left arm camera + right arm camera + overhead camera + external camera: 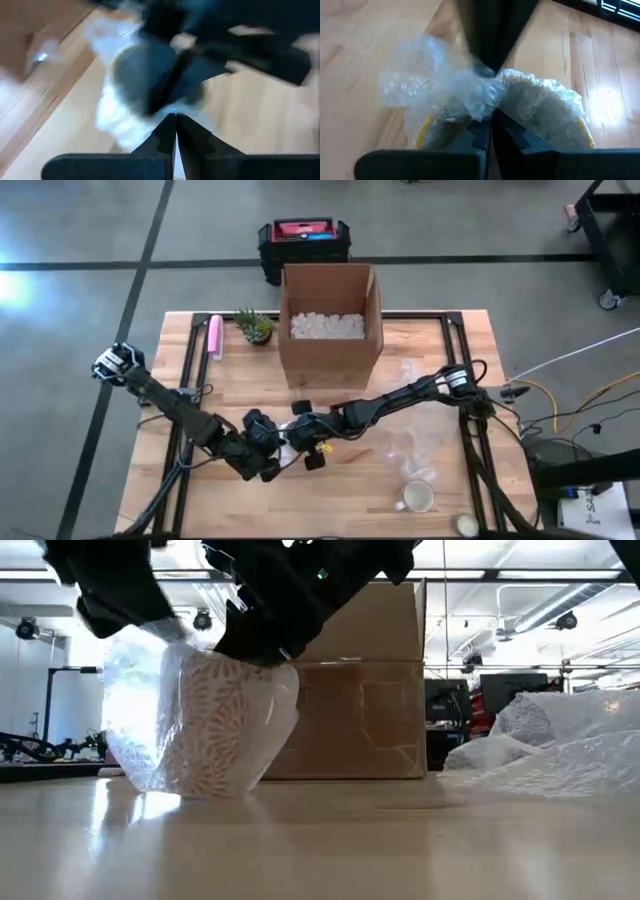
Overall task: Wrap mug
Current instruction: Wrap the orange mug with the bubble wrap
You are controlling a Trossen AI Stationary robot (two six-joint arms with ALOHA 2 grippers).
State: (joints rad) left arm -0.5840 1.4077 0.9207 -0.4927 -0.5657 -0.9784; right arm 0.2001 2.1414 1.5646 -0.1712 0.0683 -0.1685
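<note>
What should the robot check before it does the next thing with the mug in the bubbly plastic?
1. Mug standing flat on the table: ok.
2. Bubble wrap covering the mug: ok on the sides, top cannot tell.
3. Right claw pinching the wrap: ok, shut on it.
4. Left claw shut; gripping wrap: cannot tell.
5. Cardboard box clear of the mug: ok.

Leaf-patterned, seemingly yellow-lined mug (225, 720)

Lab/workshop: concrete floor (80, 230), ceiling strip lights (520, 578), equip racks behind.
</note>
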